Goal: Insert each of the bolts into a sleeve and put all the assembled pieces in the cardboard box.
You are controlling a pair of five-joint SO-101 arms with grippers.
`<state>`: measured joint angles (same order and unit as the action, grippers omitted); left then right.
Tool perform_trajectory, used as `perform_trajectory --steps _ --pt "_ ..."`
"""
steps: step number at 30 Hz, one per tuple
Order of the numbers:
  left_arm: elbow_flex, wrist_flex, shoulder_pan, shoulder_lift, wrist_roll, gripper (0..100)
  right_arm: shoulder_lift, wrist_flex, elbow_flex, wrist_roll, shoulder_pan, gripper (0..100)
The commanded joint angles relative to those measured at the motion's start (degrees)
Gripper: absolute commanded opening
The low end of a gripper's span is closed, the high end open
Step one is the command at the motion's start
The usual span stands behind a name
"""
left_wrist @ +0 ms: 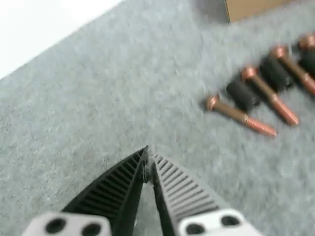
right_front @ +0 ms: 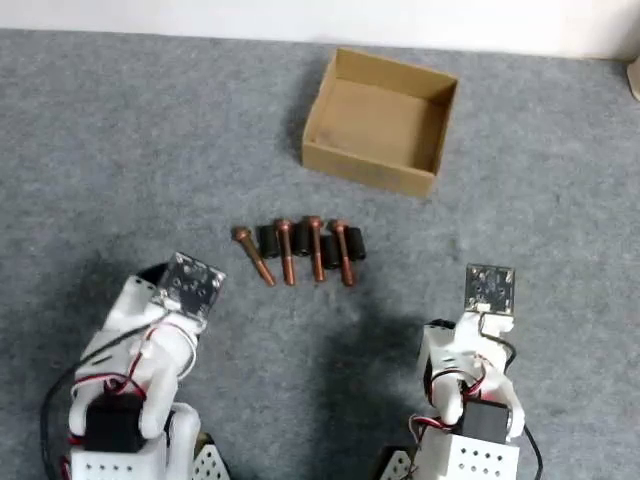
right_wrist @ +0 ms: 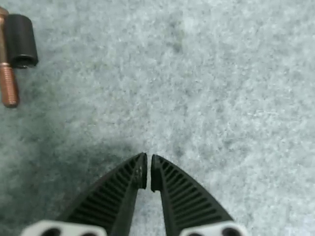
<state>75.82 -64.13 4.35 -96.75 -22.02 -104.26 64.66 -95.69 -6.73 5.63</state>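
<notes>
Several copper bolts (right_front: 288,252) lie in a row mid-table, with black sleeves (right_front: 268,240) between them. The leftmost bolt (left_wrist: 239,116) lies nearest my left gripper, with a sleeve (left_wrist: 242,95) just past it. An open cardboard box (right_front: 380,122) stands behind the row. My left gripper (left_wrist: 149,158) is shut and holds nothing, raised over the carpet, short of the bolts on their left. My right gripper (right_wrist: 146,167) is shut on nothing too, over bare carpet to the right of the row; a sleeve (right_wrist: 21,40) and a bolt tip (right_wrist: 8,88) lie at its view's edge.
Grey carpet (right_front: 520,230) covers the table. The left arm (right_front: 140,370) and the right arm (right_front: 470,380) sit at the near edge. A white wall strip runs along the far side.
</notes>
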Motion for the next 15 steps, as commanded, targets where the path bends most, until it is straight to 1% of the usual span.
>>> perform_trajectory --steps 1,3,6,9,12,15 --pt "-7.16 6.86 -1.8 16.92 2.9 1 -0.4 0.22 -7.96 0.26 -0.13 1.8" --pt "-12.53 8.26 -2.95 29.93 5.63 1 -0.4 0.22 -7.96 0.26 -0.13 1.8" --pt "-22.11 8.26 -4.88 51.03 9.93 1 -0.4 0.22 -7.96 0.26 -0.13 1.8" --pt "-31.16 8.26 -6.9 69.76 11.43 1 -0.4 0.31 -7.96 0.26 -0.13 1.8" --pt "-38.99 8.18 -7.52 82.95 12.57 1 -0.4 0.31 -7.96 0.26 -0.13 1.8" --pt "-45.49 8.18 -7.52 90.86 17.32 1 -0.4 0.31 -7.96 0.26 -0.13 1.9"
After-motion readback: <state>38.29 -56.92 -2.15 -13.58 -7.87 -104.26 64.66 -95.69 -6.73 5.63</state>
